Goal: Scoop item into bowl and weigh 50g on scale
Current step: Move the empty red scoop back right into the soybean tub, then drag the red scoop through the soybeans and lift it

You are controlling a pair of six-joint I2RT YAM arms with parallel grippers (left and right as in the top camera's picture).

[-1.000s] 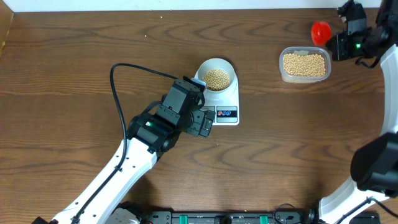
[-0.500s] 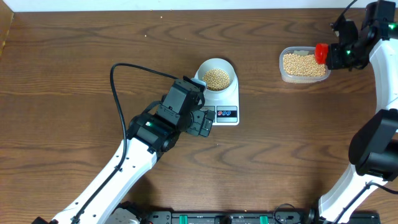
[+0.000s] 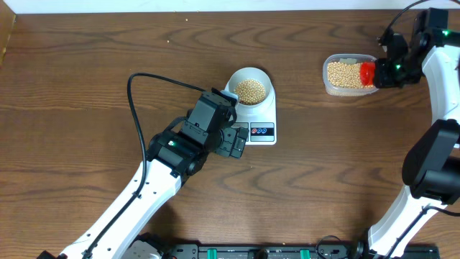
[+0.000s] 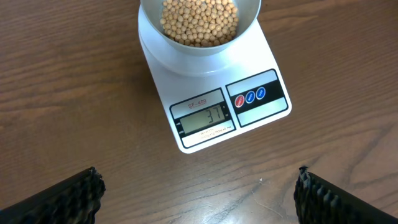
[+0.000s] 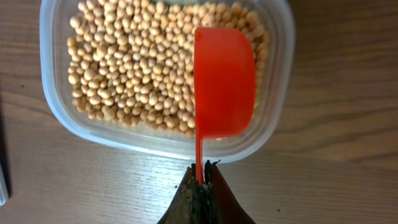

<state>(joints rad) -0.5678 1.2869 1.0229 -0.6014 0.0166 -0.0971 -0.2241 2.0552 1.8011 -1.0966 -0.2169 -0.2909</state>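
The left wrist view's top edge cuts off the bowl (image 4: 250, 20)

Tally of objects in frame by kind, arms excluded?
Containers: 2 (round pale blue-white bowl, clear rounded-rectangle plastic tub)
Scales: 1 (flat white digital scale)
Scoops: 1 (red plastic scoop)
Total: 4

Dark wood-grain table (image 3: 86, 86) meets a white strip (image 3: 215, 4) behind.
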